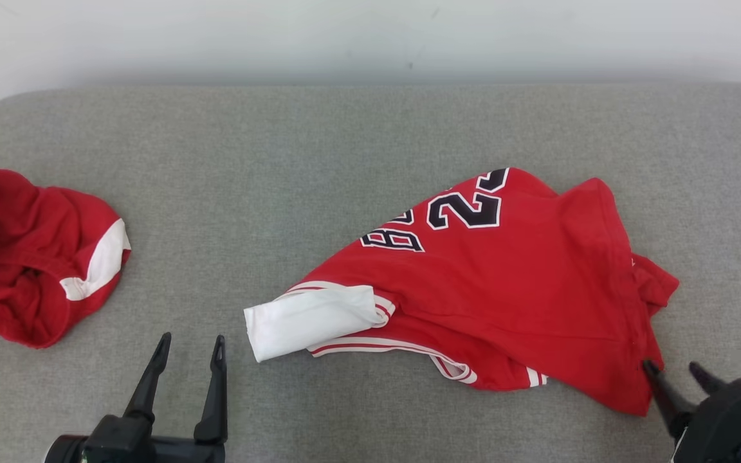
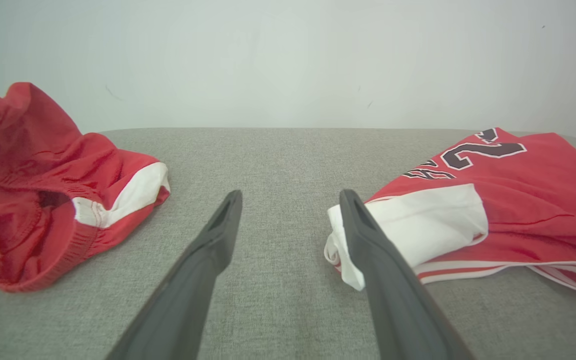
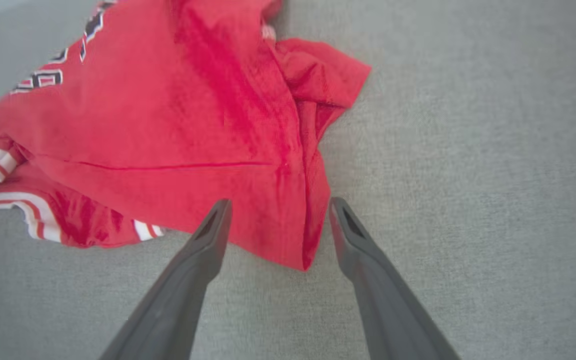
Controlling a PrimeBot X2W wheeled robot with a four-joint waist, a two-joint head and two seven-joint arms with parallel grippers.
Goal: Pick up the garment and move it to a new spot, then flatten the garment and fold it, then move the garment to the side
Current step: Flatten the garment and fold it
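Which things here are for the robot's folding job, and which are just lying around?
For the job: red numbered jersey, probably, as it lies at the right gripper, jaws open; left gripper, jaws open.
Just lying about: crumpled red garment at the left; grey padded surface underneath.

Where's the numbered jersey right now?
The jersey lies right of centre in head view on the grey cushion, near corner by the right gripper, red shorts far left.
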